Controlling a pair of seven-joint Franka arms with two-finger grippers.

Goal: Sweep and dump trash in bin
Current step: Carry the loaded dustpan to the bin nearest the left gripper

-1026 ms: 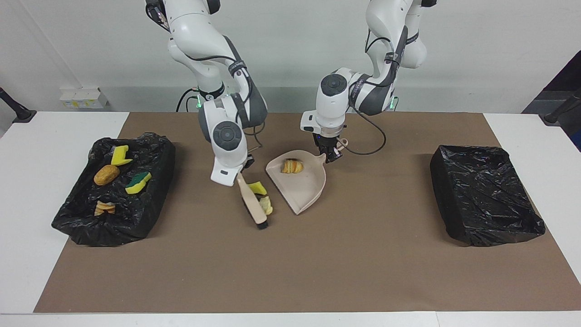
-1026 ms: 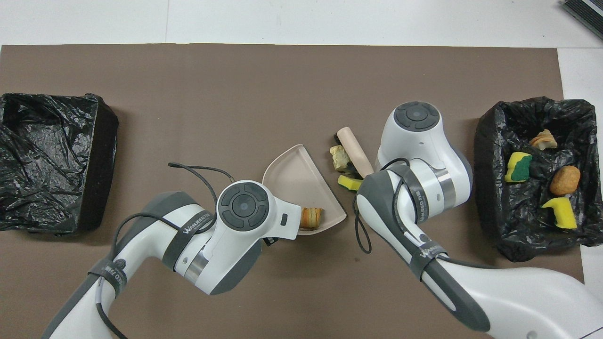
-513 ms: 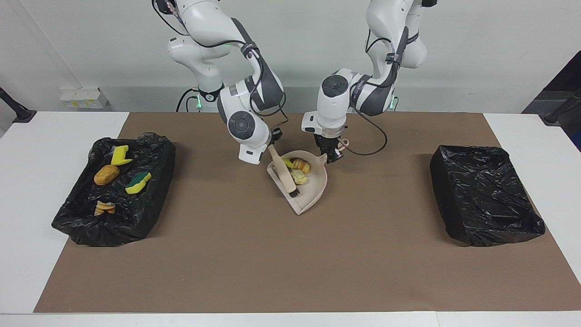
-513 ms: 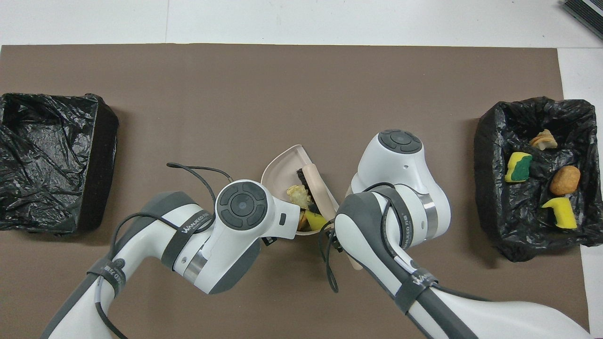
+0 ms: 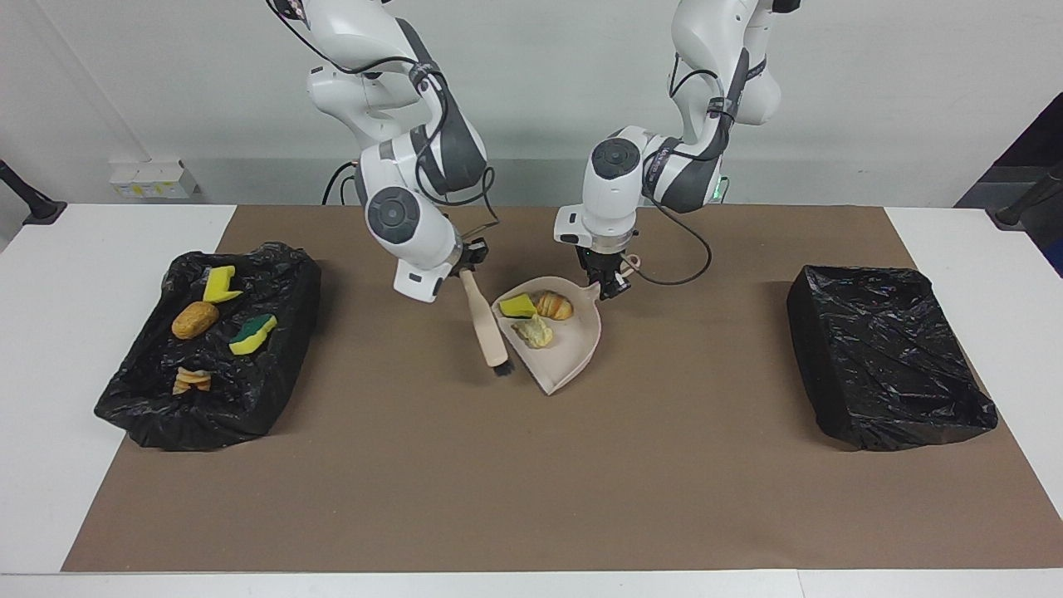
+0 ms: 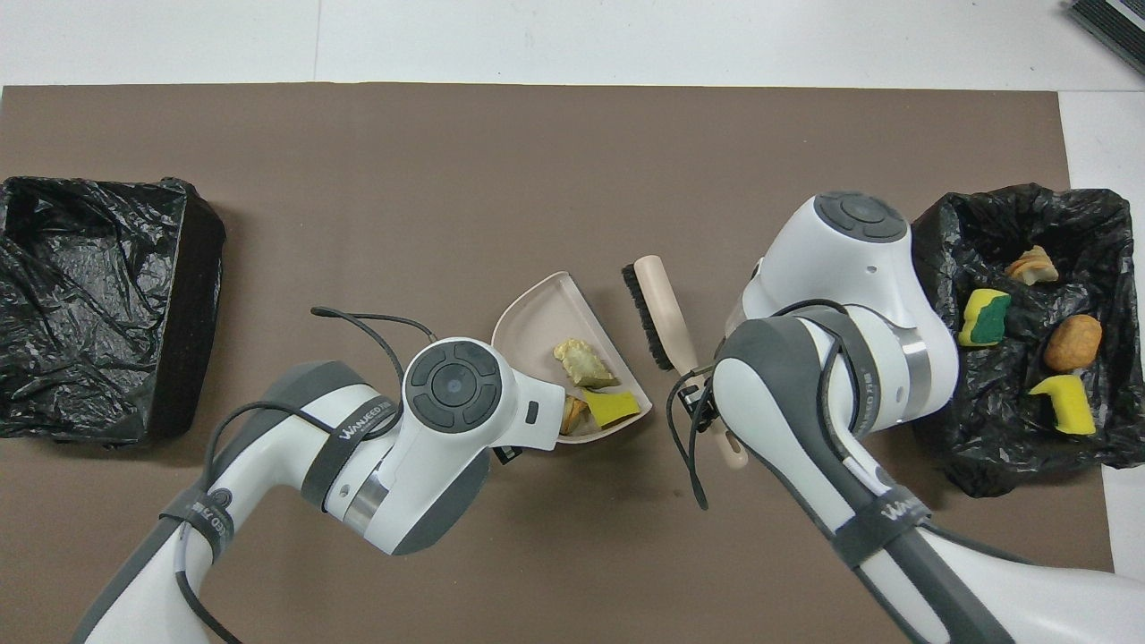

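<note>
Hiding behind its own wrist in the overhead view, the left gripper [image 5: 610,286] is clenched on the handle of the beige dustpan [image 5: 573,353], which holds three trash pieces [image 5: 536,317]. The right gripper [image 5: 470,264] grasps the brush [image 5: 487,328], hanging just beside the pan's rim. Four more pieces [image 5: 214,322] lie in the bin [image 5: 274,390] at the right arm's end of the desk [image 5: 50,349]; a second black-lined bin [image 5: 880,365] sits at the left arm's end.

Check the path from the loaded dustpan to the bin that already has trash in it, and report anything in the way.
The brush, held by the right gripper, hangs beside the dustpan on the side toward that bin. The right arm itself also reaches over the brown mat between them. The left gripper holds the dustpan's handle.
</note>
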